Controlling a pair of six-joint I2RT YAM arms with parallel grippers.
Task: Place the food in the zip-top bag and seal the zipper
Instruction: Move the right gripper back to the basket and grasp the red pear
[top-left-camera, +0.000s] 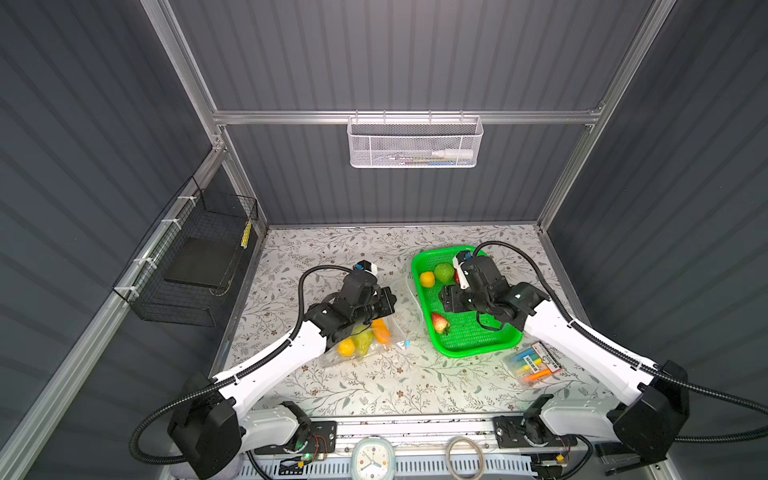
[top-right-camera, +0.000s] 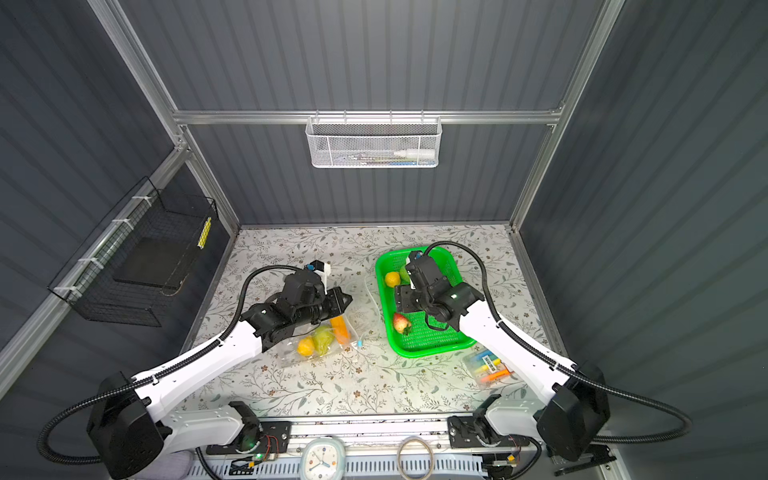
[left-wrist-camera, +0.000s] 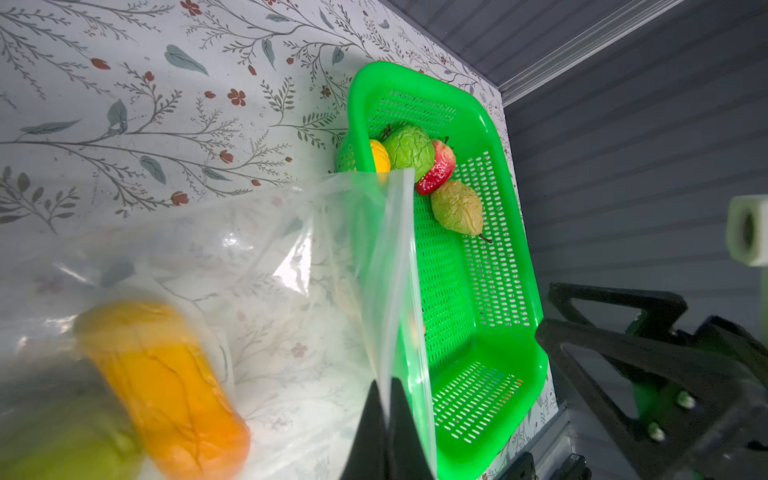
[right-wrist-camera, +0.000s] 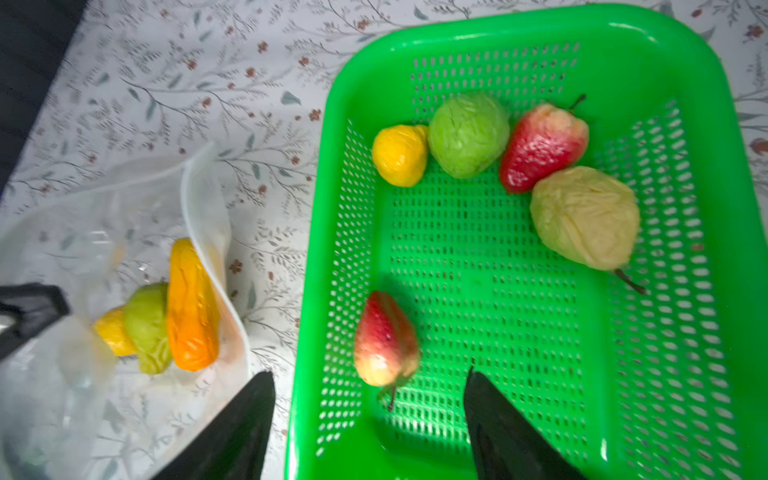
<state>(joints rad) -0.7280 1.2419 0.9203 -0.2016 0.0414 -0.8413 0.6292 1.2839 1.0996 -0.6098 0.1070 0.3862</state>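
The clear zip-top bag (top-left-camera: 386, 351) (left-wrist-camera: 257, 257) lies left of the green basket (top-left-camera: 478, 351) (right-wrist-camera: 498, 25). My left gripper (left-wrist-camera: 386, 386) (top-right-camera: 348, 297) is shut on its raised mouth edge. Inside the bag lie an orange carrot (right-wrist-camera: 191, 307), a green gourd (right-wrist-camera: 147, 324) and a yellow lemon (right-wrist-camera: 112, 330). The zipper's blue slider (top-left-camera: 405, 343) rests on the table. In the basket are a lemon (right-wrist-camera: 400, 154), a green lime (right-wrist-camera: 468, 134), a red pear-shaped fruit (right-wrist-camera: 542, 147), a tan lumpy ball (right-wrist-camera: 586, 216) and another red fruit (right-wrist-camera: 384, 338). My right gripper (right-wrist-camera: 369, 372) (top-left-camera: 446, 300) hovers open just behind that fruit, holding nothing.
A packet of coloured markers (top-left-camera: 534, 361) lies right of the basket's front corner, under my right arm. A black wire basket (top-left-camera: 195, 266) hangs on the left wall and a white mesh basket (top-left-camera: 415, 141) on the back rail. A small clock (top-left-camera: 371, 459) sits at the front edge.
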